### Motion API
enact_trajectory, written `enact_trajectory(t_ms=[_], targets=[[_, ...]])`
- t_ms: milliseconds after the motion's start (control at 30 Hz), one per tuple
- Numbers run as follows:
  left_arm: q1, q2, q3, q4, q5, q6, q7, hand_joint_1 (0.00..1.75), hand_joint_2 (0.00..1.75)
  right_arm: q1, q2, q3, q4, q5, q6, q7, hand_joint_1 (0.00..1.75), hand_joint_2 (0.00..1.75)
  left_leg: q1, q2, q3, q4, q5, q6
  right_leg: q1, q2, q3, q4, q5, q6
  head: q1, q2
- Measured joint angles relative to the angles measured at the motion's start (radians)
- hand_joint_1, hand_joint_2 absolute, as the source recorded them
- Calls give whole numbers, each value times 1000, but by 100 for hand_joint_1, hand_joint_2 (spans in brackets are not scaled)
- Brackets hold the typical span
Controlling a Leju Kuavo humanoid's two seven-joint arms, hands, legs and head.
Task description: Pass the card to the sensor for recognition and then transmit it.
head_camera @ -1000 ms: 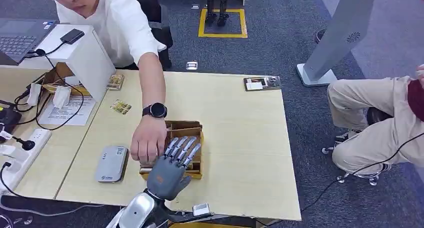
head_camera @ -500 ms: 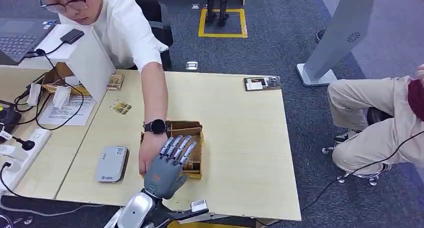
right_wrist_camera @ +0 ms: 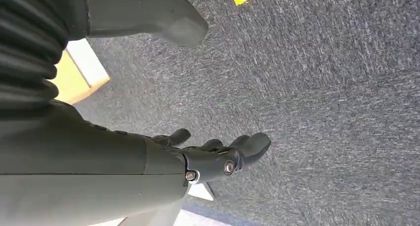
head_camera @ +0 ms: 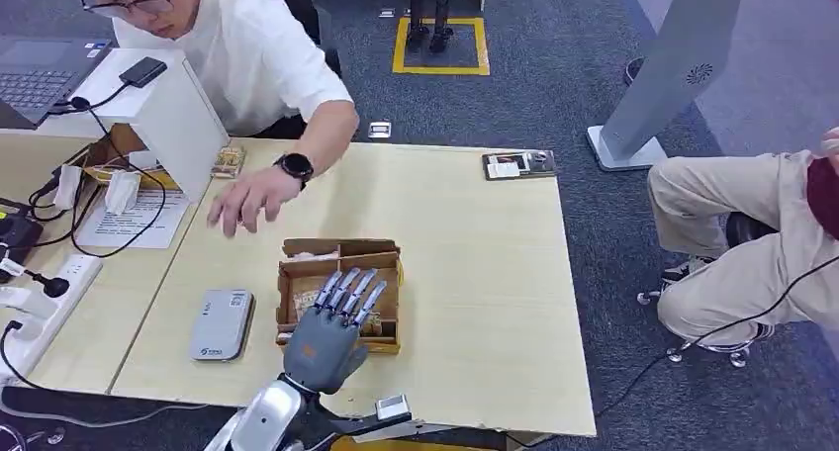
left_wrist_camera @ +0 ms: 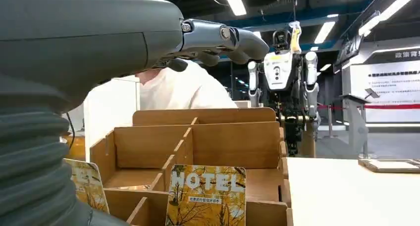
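L hand (head_camera: 326, 337) hovered palm-down over the near end of the cardboard box (head_camera: 386, 273), fingers (head_camera: 354, 291) straight, slightly fanned, pointing away from the robot; nothing in it. In the L wrist view the same hand (left_wrist_camera: 148, 37) sat above the box (left_wrist_camera: 233, 141) w/ fingers stretched out over the compartments, not touching the dividers.

R hand (right_wrist_camera: 213, 159) hung beside the body over grey carpet, fingers loosely curled but apart, holding nothing.

Card (left_wrist_camera: 206, 196) stood upright in the box's nearest compartment, leaning on a divider; yellow tree photo, "HOTEL" in big letters on top, a small text strip below too small to read. A 2nd card (left_wrist_camera: 88, 184) w/ similar yellow print stood just beside it, partly hidden by the wrist cover.

Sensor (head_camera: 222, 324), a flat grey pad, lay on the table (head_camera: 475, 273) just L of the box, apart from it; small print on it illegible.

A person's hand (head_camera: 244, 199) w/ a black watch hovered over the table's far L part, well apart from the box.
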Motion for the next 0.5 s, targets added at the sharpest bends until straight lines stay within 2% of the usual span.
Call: enact_trajectory(t_ms=[200,300,500], targets=[[-1,2,-8,0,-5,-7,15,0,175,0,3,0,0,0,0,0,0,175,0,0,0,0,0,0,0,0,0,0,0,0,0,0],[-5,8,-14,1,-12,-46,23,0,175,0,3,0,0,-3,0,0,0,175,0,0,0,0,0,0,0,0,0,0,0,0,0,0],[-21,21,-14,11,-21,-71,54,0,175,0,3,2,0,-11,0,0,0,175,0,0,0,0,0,0,0,0,0,0,0,0,0,0]])
